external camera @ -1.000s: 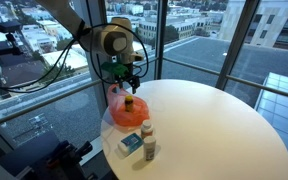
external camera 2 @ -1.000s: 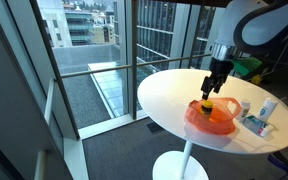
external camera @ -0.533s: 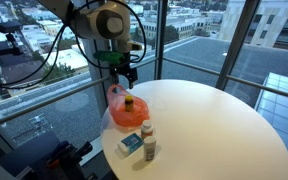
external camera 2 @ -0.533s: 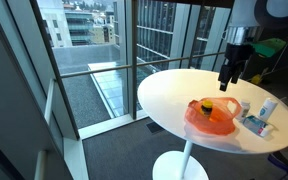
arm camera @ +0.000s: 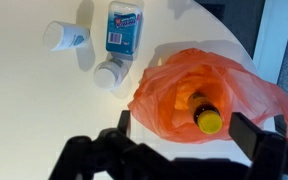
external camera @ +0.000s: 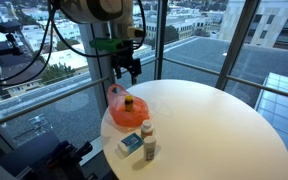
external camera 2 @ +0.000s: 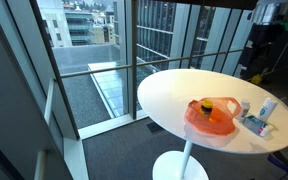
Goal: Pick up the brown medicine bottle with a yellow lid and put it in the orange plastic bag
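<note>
The jaws are spread wide and hold nothing, high above the desk [external camera: 214, 120]. Below them, the brown bottle [arm camera: 200, 103] with its yellow lid [arm camera: 210, 122] sits inside the orange bag [arm camera: 164, 95].

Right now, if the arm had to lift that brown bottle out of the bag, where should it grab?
Probably the yellow lid and neck, coming straight down. The bottle seems to stand upright in the bag, whose plastic wraps its sides, leaving only the top exposed.
</note>
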`<state>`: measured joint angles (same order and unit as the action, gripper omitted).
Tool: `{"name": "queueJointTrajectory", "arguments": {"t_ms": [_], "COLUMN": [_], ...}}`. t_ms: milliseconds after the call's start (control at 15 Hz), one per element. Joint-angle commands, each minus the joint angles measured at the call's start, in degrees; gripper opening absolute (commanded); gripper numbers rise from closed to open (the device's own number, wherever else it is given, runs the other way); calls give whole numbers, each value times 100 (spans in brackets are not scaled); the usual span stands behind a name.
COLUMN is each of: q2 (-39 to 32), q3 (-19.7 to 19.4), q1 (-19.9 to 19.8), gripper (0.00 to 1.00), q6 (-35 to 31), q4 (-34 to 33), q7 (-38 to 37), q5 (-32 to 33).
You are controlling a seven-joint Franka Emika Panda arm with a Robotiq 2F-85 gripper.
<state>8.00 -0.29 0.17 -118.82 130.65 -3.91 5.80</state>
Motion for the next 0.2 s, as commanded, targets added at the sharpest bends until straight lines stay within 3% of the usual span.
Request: {"name": "queueJointTrajectory", "arguments": {"t_ms": [0,133], "q2": [59,106], "q3": [5,-23], "q1": [-48,-66], "gripper": [100,100], "q6": [13,13], "q4": [17,56], "q7": [30,85], "q5": [-6,-10]}}
